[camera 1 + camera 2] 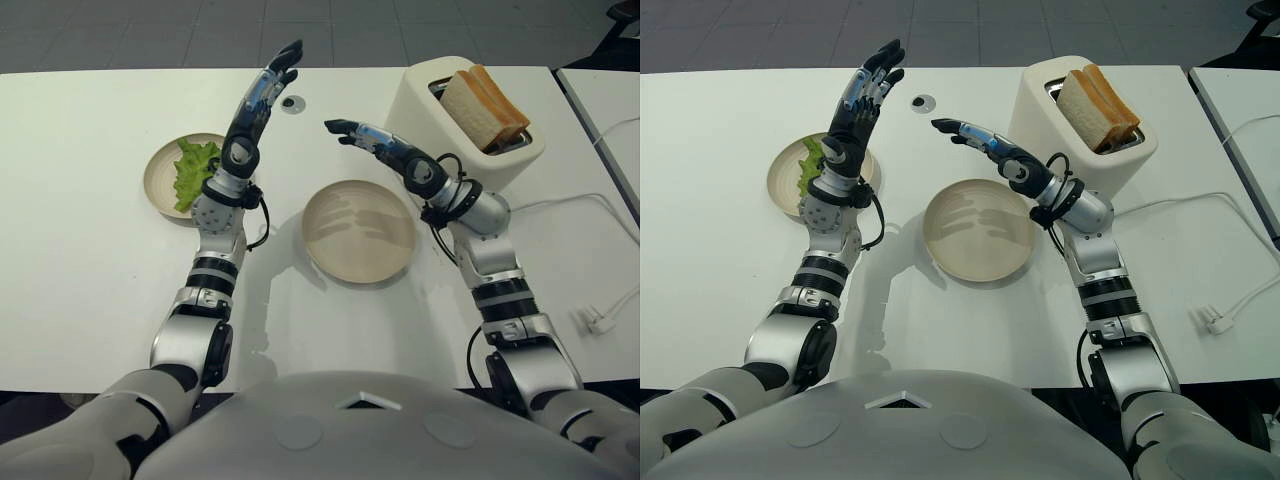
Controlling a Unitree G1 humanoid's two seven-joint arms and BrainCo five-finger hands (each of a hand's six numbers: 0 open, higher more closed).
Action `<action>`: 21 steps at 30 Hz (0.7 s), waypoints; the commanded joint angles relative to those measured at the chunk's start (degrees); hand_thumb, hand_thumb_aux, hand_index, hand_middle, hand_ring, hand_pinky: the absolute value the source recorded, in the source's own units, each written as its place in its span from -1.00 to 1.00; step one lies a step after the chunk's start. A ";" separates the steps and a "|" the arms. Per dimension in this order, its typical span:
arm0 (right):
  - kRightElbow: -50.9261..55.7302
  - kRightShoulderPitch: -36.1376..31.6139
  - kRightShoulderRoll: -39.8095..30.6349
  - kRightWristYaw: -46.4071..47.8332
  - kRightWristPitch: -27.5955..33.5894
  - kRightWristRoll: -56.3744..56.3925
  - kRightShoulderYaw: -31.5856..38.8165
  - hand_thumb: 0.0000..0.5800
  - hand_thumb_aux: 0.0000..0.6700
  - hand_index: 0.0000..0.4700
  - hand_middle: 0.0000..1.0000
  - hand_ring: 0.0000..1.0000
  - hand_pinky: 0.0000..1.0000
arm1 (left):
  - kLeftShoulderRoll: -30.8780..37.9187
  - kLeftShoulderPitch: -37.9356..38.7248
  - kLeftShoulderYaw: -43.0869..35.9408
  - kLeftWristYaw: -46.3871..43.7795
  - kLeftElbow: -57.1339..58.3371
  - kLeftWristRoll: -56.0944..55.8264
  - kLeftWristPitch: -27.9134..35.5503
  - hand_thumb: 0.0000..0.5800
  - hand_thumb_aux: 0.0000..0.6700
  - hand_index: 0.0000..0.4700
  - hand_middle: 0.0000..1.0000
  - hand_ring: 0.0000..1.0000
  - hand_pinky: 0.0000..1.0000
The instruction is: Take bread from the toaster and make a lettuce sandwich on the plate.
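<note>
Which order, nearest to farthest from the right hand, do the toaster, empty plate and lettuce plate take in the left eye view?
From the right hand:
1. toaster, just to its right, and empty plate, just under it toward the robot: too close to call.
2. lettuce plate, across on the left side, clearly farthest.

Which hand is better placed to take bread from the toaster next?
Right. The right hand hovers open beside the toaster with the bread; the left hand is by the lettuce.
</note>
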 commanded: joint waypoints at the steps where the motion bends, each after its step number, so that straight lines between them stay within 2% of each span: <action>1: -0.36 -0.91 1.07 0.10 -0.07 0.98 -1.25 -1.00 -1.00 -1.00 -1.00 -1.00 -1.00 | 0.86 -0.89 -0.06 1.55 2.29 3.63 -1.64 -1.00 -1.00 -1.00 -1.00 -1.00 -1.00; 17: -0.09 -2.62 3.40 -1.57 -0.64 2.00 -5.91 -1.00 -1.00 -1.00 -1.00 -1.00 -1.00 | 1.61 -1.14 -1.57 3.11 4.46 5.38 -3.98 -1.00 -1.00 -1.00 -1.00 -1.00 -1.00; 19: -0.60 -3.35 2.13 -2.54 -1.50 1.22 -7.53 -1.00 -1.00 -1.00 -1.00 -1.00 -1.00 | 1.70 -1.12 -1.68 3.13 4.52 5.22 -4.03 -1.00 -1.00 -1.00 -1.00 -1.00 -1.00; 21: -2.63 -4.38 -2.00 -4.16 -2.41 -0.40 -11.81 -1.00 -1.00 -1.00 -1.00 -1.00 -1.00 | 1.61 -1.17 -1.87 3.15 4.48 5.08 -3.97 -1.00 -1.00 -1.00 -1.00 -1.00 -1.00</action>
